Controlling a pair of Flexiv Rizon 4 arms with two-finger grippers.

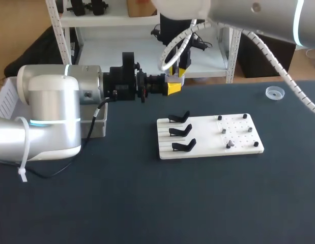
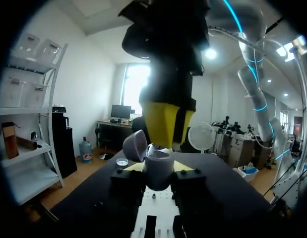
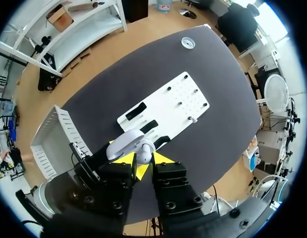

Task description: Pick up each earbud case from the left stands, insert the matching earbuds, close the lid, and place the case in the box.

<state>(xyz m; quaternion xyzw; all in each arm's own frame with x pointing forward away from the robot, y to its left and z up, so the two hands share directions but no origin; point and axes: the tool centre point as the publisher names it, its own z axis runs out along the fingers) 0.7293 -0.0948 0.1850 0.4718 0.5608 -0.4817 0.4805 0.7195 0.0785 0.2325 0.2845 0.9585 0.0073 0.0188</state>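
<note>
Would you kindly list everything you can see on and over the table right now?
table: one, dark, beneath everything
board: one, white, table's middle
stands: three, black, empty, board's left half
pegs: several, small, dark or grey, board's right half
dish: one, clear, round, table's far right
box: one, white, table's left edge
case: one, grey-white, lid open, in left gripper
left gripper: yellow-tipped, shut on case
right gripper: yellow-tipped, shut at case's top
</note>
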